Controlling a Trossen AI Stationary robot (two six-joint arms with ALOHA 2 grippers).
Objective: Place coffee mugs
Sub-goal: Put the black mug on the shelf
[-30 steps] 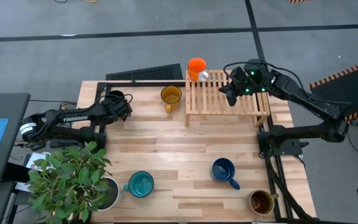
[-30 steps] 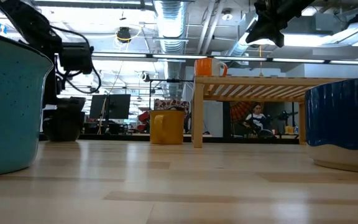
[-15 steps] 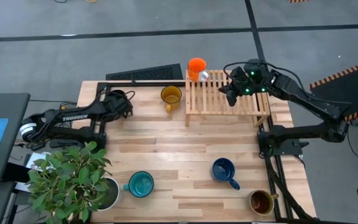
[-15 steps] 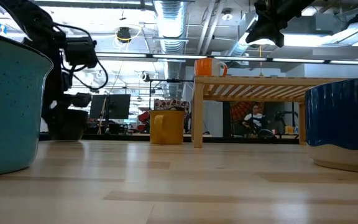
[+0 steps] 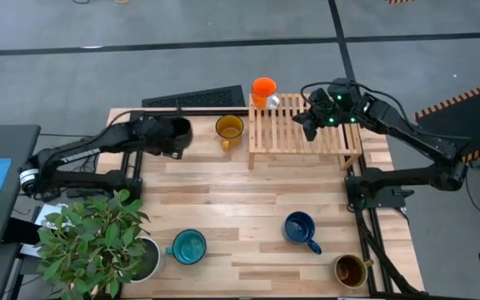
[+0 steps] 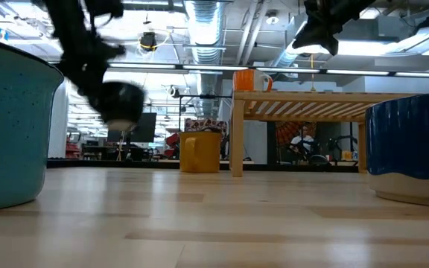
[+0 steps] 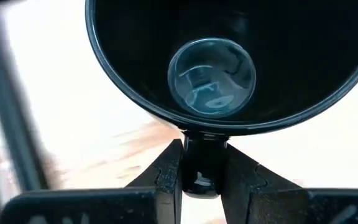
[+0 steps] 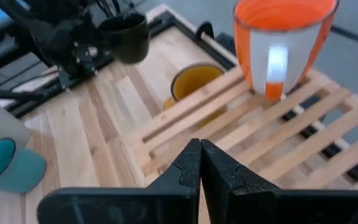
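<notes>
My left gripper [image 5: 163,135] is shut on a black mug [image 5: 177,132] at the table's far left; the low view shows the black mug [image 6: 120,103] in the air, blurred. An orange mug [image 5: 263,90] stands on the far left corner of a wooden slat rack [image 5: 307,142]. A yellow mug [image 5: 228,129] stands on the table left of the rack. Teal [image 5: 188,247], dark blue [image 5: 300,228] and olive-brown [image 5: 351,271] mugs stand near the front edge. My right gripper [image 5: 308,125] hovers shut over the rack, touching nothing. My left gripper pinches the black mug's handle [image 7: 202,167] between its two fingers, just below the rim. The fingers [image 7: 166,177] come from the table's left, slanting down. The mug is lifted clear of the table, and its open mouth [image 7: 229,62] faces the wrist camera.
A potted plant [image 5: 98,237] in a white pot [image 5: 147,260] fills the near left corner. A dark mat [image 5: 194,98] lies on the floor beyond the far edge. Bare wood spreads across the table's middle [image 5: 248,204].
My left gripper has taken hold of the black mug, lifted it off the table and carried it toward the table's right edge, toward the yellow mug. The mug stood on the table a second ago; now it hangs clear. My right arm has kept still.
</notes>
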